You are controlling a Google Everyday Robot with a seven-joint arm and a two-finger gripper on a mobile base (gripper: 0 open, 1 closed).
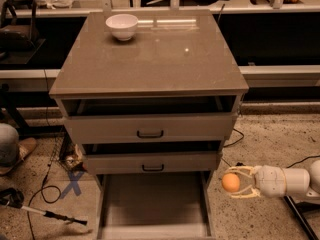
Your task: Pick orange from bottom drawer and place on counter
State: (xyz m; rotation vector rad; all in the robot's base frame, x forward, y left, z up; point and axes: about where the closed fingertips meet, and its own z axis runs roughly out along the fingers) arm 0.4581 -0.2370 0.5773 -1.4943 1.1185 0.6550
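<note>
My gripper [234, 182] reaches in from the lower right and is shut on the small orange [230, 182]. It holds the fruit just outside the right wall of the open bottom drawer [152, 204], above the floor and below the level of the middle drawer front. The bottom drawer's flat floor shows nothing in it. The counter [150, 59] is the glossy grey-brown top of the cabinet, well above the gripper.
A white bowl [122, 26] stands at the counter's back left. Two grey drawers with black handles [150, 133] stand slightly open above the bottom drawer. Cables, a blue X mark [73, 182] and a tool lie on the floor at left.
</note>
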